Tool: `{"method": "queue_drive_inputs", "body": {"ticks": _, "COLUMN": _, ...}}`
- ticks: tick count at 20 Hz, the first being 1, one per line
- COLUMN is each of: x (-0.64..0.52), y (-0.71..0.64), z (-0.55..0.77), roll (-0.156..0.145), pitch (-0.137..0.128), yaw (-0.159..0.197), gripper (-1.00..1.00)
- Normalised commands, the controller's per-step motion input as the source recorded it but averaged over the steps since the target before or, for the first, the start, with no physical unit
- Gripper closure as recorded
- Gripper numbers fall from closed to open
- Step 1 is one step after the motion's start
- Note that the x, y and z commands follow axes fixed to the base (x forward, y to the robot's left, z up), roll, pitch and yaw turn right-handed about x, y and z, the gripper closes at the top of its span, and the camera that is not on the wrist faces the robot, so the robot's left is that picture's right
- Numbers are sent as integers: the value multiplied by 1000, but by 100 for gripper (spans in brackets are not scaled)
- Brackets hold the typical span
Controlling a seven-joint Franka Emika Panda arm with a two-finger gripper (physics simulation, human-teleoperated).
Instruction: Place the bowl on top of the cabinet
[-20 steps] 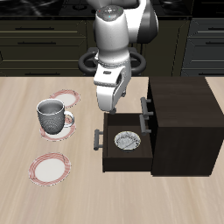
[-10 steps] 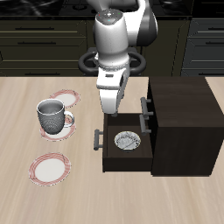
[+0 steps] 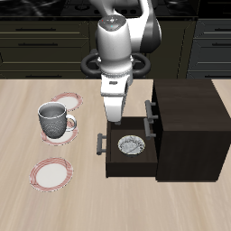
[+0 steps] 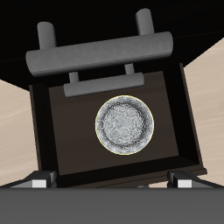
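Bowl (image 3: 132, 145) sits upright in the cabinet's (image 3: 188, 126) pulled-out drawer (image 3: 130, 152), about mid-floor, clear of the drawer walls. Wrist view looks nearly straight down on the bowl (image 4: 125, 124), so it lies right below the gripper (image 3: 114, 115), a bit toward the table's front edge. Round, so no long axis; a rim grab looks likeliest.

Gripper hangs above the drawer's back part, not touching anything, holding nothing. Fingertips (image 4: 38, 183) show wide apart at the frame edge: spread. Arm stands tall, wrist pointing down. Cabinet top is bare. Mug (image 3: 54, 119) on a plate (image 3: 58, 132), plus two more plates, well apart.
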Motion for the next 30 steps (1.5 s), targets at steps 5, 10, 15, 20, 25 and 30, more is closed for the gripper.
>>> {"method": "queue_drive_inputs", "body": {"ticks": 5, "x": -36, "y": 102, "z": -112, "roll": 14, "pitch": 11, "yaw": -5, "gripper": -100}}
{"method": "queue_drive_inputs", "body": {"ticks": 10, "x": -49, "y": 160, "z": -123, "roll": 16, "pitch": 9, "yaw": 26, "gripper": -100}}
{"method": "queue_drive_inputs", "body": {"ticks": 15, "x": -67, "y": 38, "z": -67, "roll": 3, "pitch": -8, "yaw": 33, "gripper": -100}}
{"method": "queue_drive_inputs", "body": {"ticks": 20, "x": -80, "y": -31, "z": -106, "roll": -12, "pitch": 0, "yaw": 5, "gripper": -100}}
{"method": "queue_drive_inputs", "body": {"ticks": 25, "x": -108, "y": -65, "z": -138, "roll": -9, "pitch": -14, "yaw": 25, "gripper": -100}}
{"method": "queue_drive_inputs", "body": {"ticks": 30, "x": 48, "y": -93, "z": -80, "roll": -12, "pitch": -32, "yaw": 26, "gripper": -100}}
